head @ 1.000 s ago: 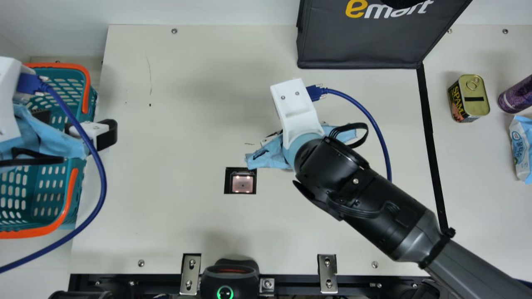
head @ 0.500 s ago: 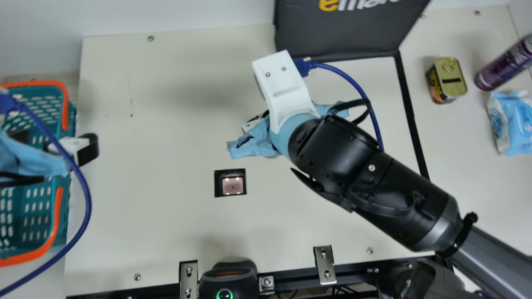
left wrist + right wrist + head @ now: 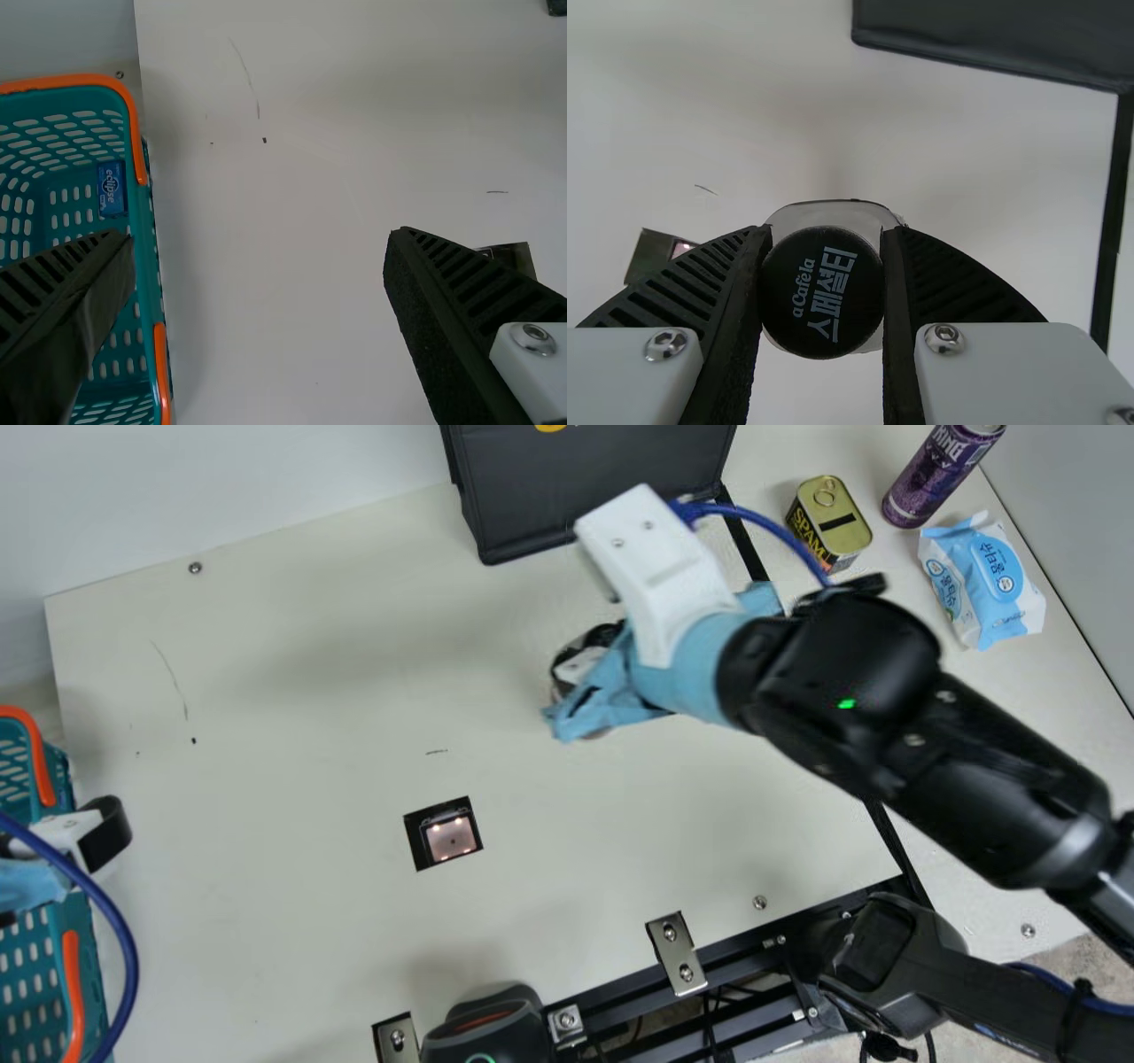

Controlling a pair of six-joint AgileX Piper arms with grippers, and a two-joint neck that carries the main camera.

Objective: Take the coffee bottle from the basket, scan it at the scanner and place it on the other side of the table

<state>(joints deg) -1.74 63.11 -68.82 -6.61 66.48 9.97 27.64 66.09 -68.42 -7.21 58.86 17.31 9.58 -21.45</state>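
We list: one black-capped coffee bottle (image 3: 821,292), gripped by the right tool (image 3: 580,666) between the scanner (image 3: 452,838) and the black bag (image 3: 594,478); whether it touches the counter (image 3: 310,735), we cannot tell. One left tool (image 3: 93,837), open wide, at the edge of the teal basket (image 3: 142,239), which holds a small blue pack (image 3: 112,188). Past the black strip (image 3: 742,540): one gold-topped tin (image 3: 831,522), one purple can (image 3: 941,474), one pack of wipes (image 3: 983,580).
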